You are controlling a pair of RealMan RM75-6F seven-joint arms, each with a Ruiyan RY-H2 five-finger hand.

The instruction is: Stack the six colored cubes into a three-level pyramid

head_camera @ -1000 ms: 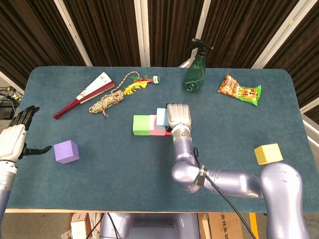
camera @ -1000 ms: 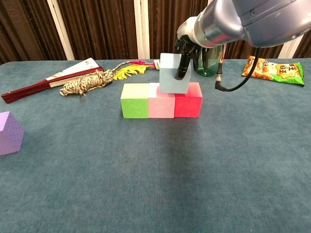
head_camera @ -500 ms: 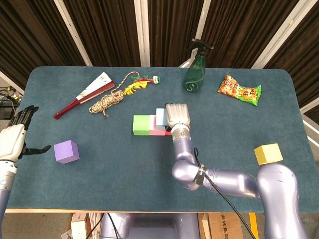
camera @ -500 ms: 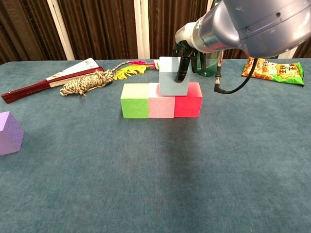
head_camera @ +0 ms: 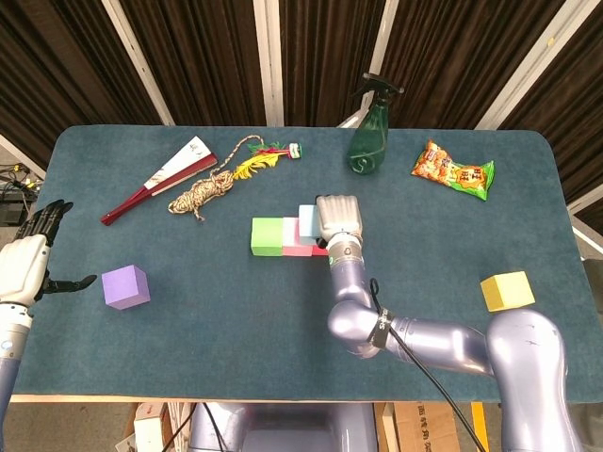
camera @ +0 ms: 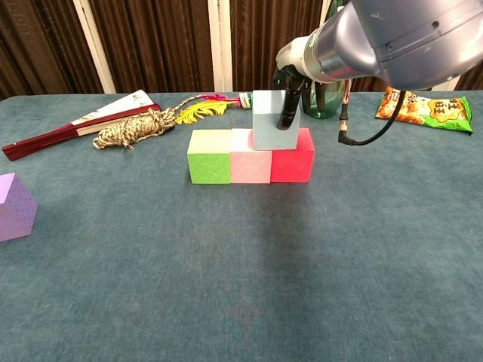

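My bench (camera: 226,286) wears a matt, felt-like teal cloth; the green cube (camera: 209,156), pink cube (camera: 250,161), red cube (camera: 294,160) and light blue cube (camera: 270,121) I see on it look like matt, smooth foam. My right arm (head_camera: 424,339) shows a glossy, metallic lilac shell. The spray bottle (head_camera: 369,132) is shiny green translucent plastic, the snack bag (head_camera: 452,171) glossy foil, the rope bundle (head_camera: 203,193) rough twisted fibre.

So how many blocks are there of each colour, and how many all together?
Green cube: 1
Pink cube: 1
Red cube: 1
Light blue cube: 1
Purple cube: 1
Yellow cube: 1
Total: 6
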